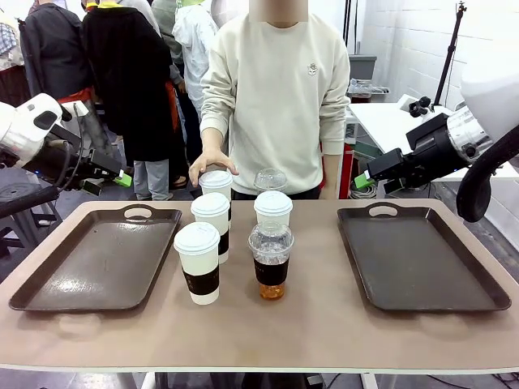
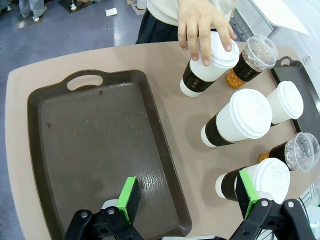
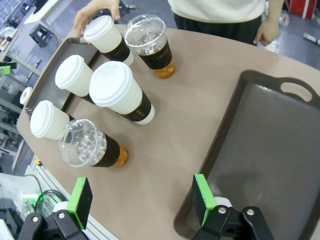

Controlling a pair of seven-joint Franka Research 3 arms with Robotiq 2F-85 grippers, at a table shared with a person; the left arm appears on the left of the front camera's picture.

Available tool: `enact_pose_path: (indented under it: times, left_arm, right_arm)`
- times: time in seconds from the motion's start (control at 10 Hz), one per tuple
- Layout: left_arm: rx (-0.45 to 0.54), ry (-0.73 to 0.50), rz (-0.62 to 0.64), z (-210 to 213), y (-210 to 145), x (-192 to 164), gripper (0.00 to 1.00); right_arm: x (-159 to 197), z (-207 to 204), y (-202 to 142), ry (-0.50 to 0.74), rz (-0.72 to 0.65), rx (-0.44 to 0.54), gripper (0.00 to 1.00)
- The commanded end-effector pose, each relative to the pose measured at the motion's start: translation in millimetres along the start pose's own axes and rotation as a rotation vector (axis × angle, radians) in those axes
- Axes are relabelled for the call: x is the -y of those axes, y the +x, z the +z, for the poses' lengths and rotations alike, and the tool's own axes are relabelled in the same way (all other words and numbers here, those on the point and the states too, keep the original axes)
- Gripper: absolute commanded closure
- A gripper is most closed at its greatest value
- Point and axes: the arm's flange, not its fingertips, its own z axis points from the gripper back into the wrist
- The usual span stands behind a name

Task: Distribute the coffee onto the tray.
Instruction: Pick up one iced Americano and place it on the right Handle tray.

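Observation:
Several white lidded paper cups with dark sleeves (image 1: 198,263) stand in a cluster at the table's middle, with two clear dome-lidded cups of amber drink (image 1: 271,259) among them. The person's hand (image 1: 212,162) rests on the farthest white cup (image 2: 207,65). A dark tray (image 1: 97,259) lies to the left and a second tray (image 1: 422,255) to the right, both bare. My left gripper (image 2: 188,196) hangs open above the left tray's near right edge. Open too, my right gripper (image 3: 142,200) hovers over the table between the cups and the right tray (image 3: 270,145).
Both arms are raised off the table over its near part, left (image 1: 113,174) and right (image 1: 365,178). The person stands at the far edge behind the cups. Bare tabletop (image 1: 308,324) runs along the near side.

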Motion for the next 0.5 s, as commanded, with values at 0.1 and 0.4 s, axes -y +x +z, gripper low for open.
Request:
enact_pose_path:
  times: [0.1,0.4]
  left_arm:
    - [0.006,0.001,0.008,0.3,0.3,-0.6,0.0]
    - [0.006,0.001,0.008,0.3,0.3,-0.6,0.0]
  right_arm:
    - [0.4,-2.4,0.3,0.021,-0.008,0.005,0.0]
    - [0.4,-2.4,0.3,0.021,-0.008,0.005,0.0]
